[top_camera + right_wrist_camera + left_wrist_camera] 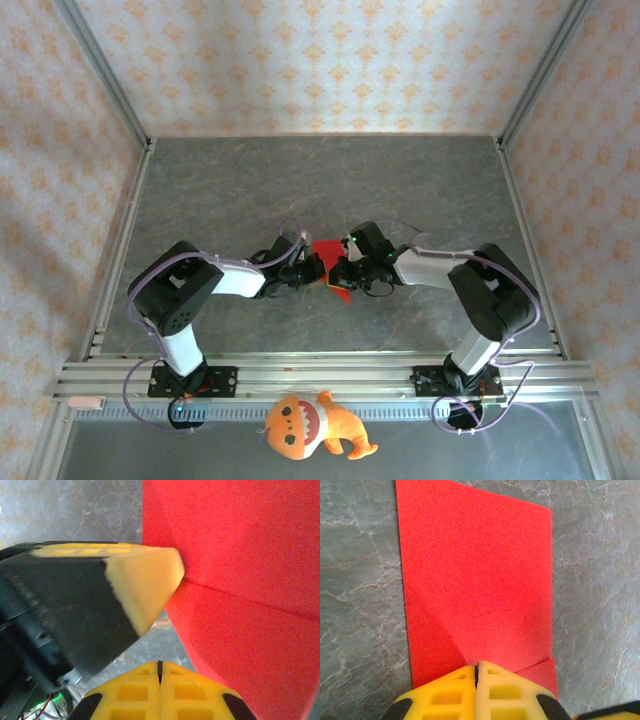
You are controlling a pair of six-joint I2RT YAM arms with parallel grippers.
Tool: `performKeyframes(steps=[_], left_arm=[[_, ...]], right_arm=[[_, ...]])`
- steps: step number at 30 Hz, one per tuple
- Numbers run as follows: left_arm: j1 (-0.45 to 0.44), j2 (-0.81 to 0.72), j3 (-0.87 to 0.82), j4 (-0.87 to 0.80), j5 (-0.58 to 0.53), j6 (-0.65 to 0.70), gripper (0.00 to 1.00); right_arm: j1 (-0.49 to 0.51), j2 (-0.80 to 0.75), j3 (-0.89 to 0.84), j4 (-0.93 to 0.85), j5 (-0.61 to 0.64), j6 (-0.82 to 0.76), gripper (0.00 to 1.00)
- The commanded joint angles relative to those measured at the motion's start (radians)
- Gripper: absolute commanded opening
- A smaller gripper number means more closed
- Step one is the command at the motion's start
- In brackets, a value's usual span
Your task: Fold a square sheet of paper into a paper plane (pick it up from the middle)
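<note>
Although a crease (pixel 235 596) already crosses the square sheet of paper (pixel 475 580), folding looks barely begun. The sheet reads as an oblong with its near end slanting to a point at the near right. With no centre ridge, wings seem left to do. It lies mid-tabletop (pixel 600 590) between both arms, its long axis running away from the left pincer (pixel 476 669), pointing to the near right. That pincer is pressed together at the paper's near edge. The right pincer (pixel 160 666), likewise pressed together, sits just beside the sheet. Whether either pinches it I cannot tell.
</note>
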Motion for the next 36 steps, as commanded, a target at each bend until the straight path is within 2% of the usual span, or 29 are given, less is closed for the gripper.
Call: performKeyframes(steps=[1, 4, 14, 19, 21, 26, 29, 32, 36], left_arm=[[0.001, 0.047, -0.014, -0.084, -0.023, 0.025, 0.04], [0.001, 0.051, -0.010, -0.100, -0.037, 0.031, 0.04], [0.002, 0.079, -0.027, -0.107, -0.050, 0.026, 0.01], [0.001, 0.069, -0.036, -0.090, -0.043, 0.018, 0.01], [0.001, 0.067, -0.034, -0.090, -0.041, 0.018, 0.01], [0.001, 0.060, -0.024, -0.100, -0.045, 0.012, 0.02], [0.001, 0.052, -0.021, -0.097, -0.048, 0.012, 0.02], [0.001, 0.044, -0.023, -0.093, -0.048, 0.007, 0.01], [0.000, 0.042, -0.028, -0.088, -0.051, -0.008, 0.01]], right_arm=[[0.011, 0.054, 0.013, -0.002, 0.057, 0.015, 0.00], [0.011, 0.043, -0.020, -0.028, 0.068, -0.003, 0.00], [-0.019, -0.142, -0.221, -0.055, 0.038, -0.039, 0.02], [-0.022, -0.188, -0.189, 0.032, -0.034, 0.015, 0.01], [-0.022, -0.171, -0.160, 0.093, -0.054, 0.050, 0.01], [-0.019, -0.020, -0.037, 0.060, -0.007, 0.028, 0.03], [-0.020, 0.027, -0.022, 0.065, 0.000, 0.019, 0.02], [-0.021, 0.026, -0.037, 0.025, 0.006, -0.019, 0.02], [-0.028, -0.054, -0.147, -0.008, 0.015, -0.067, 0.01]])
